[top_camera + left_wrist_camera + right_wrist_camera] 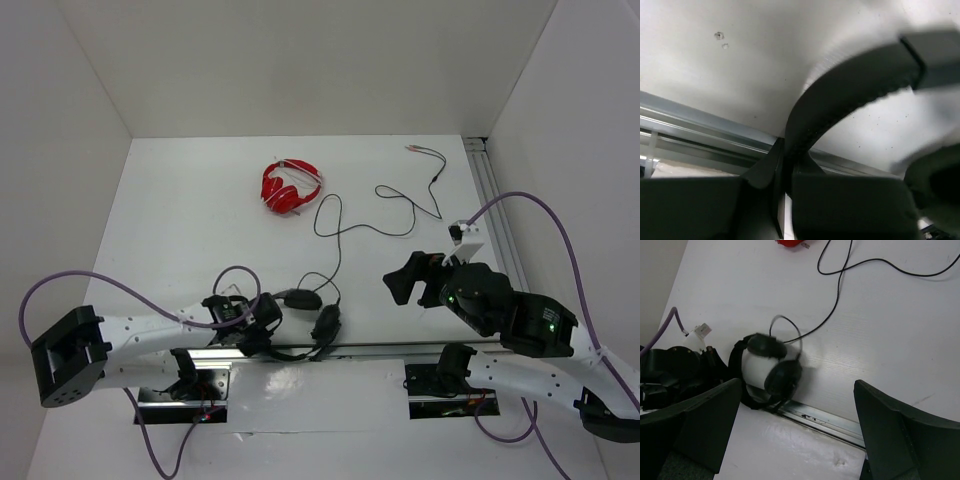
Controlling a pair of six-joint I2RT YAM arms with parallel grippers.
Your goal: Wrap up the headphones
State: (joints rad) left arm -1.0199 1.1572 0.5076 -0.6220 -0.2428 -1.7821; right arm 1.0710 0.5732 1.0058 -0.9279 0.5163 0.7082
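Note:
The black headphones (305, 312) lie at the near edge of the table, earcups to the right. Their thin dark cable (338, 222) loops away towards the far right. My left gripper (262, 327) is shut on the headband (840, 85); its jaws (785, 150) pinch the band just above the metal rail. An earcup shows blurred at the lower right of the left wrist view (935, 175). My right gripper (408, 278) is open and empty, raised to the right of the headphones. The right wrist view shows the headphones (772, 370) and cable (840, 280) beyond its spread fingers (705, 420).
Red headphones (290, 187) lie at the far middle, also at the top edge of the right wrist view (792, 242). The cable's plugs (412, 150) lie at the far right. A metal rail (380, 348) runs along the near edge; another (492, 200) along the right wall.

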